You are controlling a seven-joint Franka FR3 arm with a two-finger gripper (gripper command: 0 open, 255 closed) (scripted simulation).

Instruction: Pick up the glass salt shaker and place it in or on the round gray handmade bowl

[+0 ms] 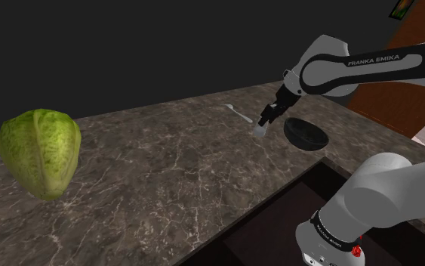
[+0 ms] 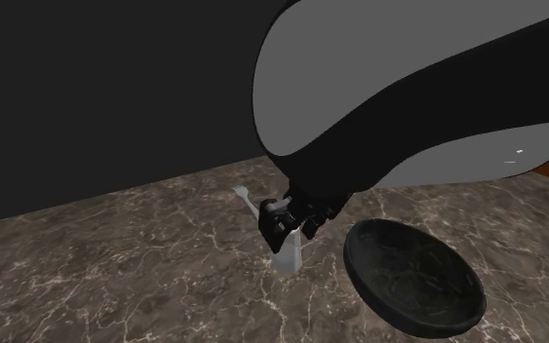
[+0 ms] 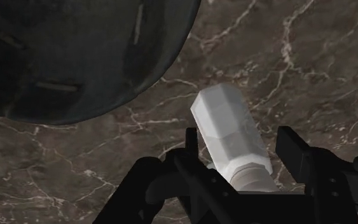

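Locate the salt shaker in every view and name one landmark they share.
Shoulder view: the salt shaker is right of centre, under the gripper, left of the dark bowl.
Second exterior view: lower centre, left of the bowl.
Wrist view: pale, ahead of the gripper, beside the bowl.
Shared landmark: the dark bowl.

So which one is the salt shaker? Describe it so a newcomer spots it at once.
Start at the dark marble counter and find the round dark bowl near its far end. Just beside the bowl, to its left in the shoulder view, is the salt shaker: small, pale and faceted, chunkier than the thin pale utensil lying flat behind it.
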